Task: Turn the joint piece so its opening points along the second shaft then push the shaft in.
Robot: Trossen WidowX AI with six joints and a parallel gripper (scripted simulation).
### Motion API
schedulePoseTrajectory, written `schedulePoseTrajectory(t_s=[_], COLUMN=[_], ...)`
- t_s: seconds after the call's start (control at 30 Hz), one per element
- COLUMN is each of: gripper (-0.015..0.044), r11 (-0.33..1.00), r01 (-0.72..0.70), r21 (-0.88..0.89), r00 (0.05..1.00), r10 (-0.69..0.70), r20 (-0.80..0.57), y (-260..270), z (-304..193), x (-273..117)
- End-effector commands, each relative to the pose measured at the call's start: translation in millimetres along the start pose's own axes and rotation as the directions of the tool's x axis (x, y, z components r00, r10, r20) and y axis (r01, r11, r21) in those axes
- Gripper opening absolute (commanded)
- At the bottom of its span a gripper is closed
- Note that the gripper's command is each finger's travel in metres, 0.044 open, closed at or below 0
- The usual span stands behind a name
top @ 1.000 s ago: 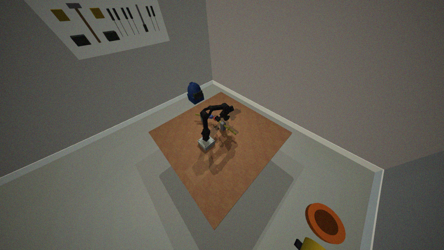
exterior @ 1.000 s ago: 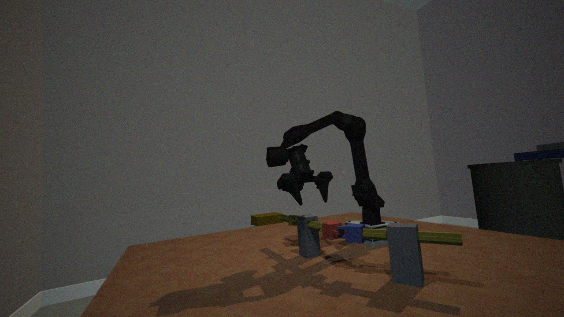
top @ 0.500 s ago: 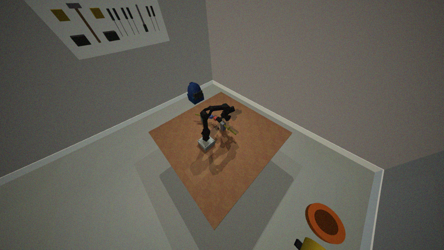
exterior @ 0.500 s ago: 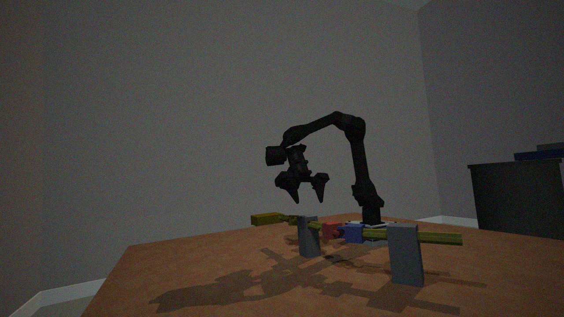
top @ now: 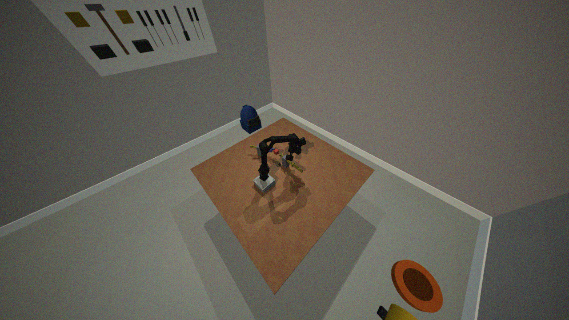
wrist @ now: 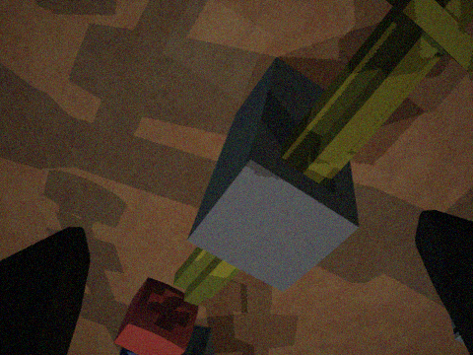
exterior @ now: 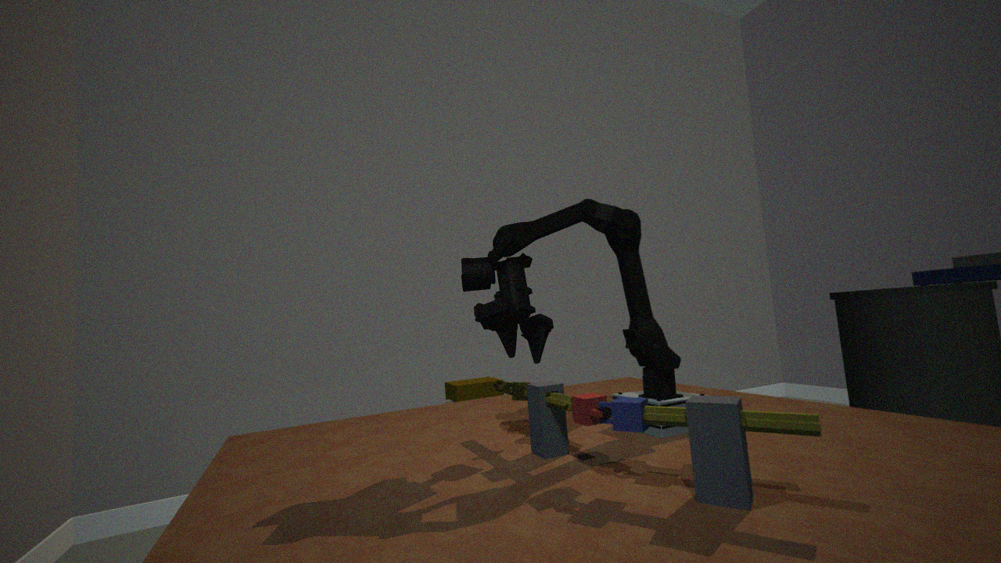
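My gripper (exterior: 524, 358) (wrist: 259, 239) is open and empty, above the second block (top: 284, 161) (exterior: 547, 427) (wrist: 276, 227), its fingers on either side of it in the wrist view. The yellow-green second shaft (exterior: 560, 400) (wrist: 379, 104) runs through this block and has a crosspiece (wrist: 439, 30) on its outer part. Its inner end points at the red joint piece (top: 276, 151) (exterior: 586, 409) (wrist: 153, 337), roughly in line; the gap and the opening's inside cannot be judged. The red piece hinges on the blue piece (exterior: 628, 414) of the first shaft (exterior: 780, 422), held in the first block (exterior: 720, 455).
The arm's base (top: 264, 182) stands on the brown table top (top: 274, 254) (exterior: 314, 448), beside the two blocks. A yellow box-like thing (exterior: 472, 389) shows behind the second shaft in the exterior view. A blue helmet (top: 250, 118) is beyond the table's edge.
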State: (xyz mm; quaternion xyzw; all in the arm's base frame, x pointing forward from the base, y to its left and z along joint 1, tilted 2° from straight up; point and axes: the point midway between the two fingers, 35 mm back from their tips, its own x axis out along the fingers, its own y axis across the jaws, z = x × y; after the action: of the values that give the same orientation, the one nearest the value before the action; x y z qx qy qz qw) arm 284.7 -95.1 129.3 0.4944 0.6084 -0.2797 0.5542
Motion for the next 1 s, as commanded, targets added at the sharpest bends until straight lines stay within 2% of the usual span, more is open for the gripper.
schedulePoseTrajectory(t_s=[0.0,0.37,0.87,0.97], gripper=[0.044,0.044,0.044,0.044], r11=[0.991,0.873,0.522,0.503], r01=[0.037,0.164,0.331,0.335], r21=[-0.132,-0.459,-0.786,-0.797], r00=[0.999,0.984,0.942,0.939], r10=[-0.033,-0.111,-0.236,-0.243], r20=[0.036,0.14,0.239,0.242], y=[-9.6,-39.4,-87.7,-90.1], z=[18.0,61.2,108.8,110.6], x=[-3.7,-22.7,-50.2,-51.5])
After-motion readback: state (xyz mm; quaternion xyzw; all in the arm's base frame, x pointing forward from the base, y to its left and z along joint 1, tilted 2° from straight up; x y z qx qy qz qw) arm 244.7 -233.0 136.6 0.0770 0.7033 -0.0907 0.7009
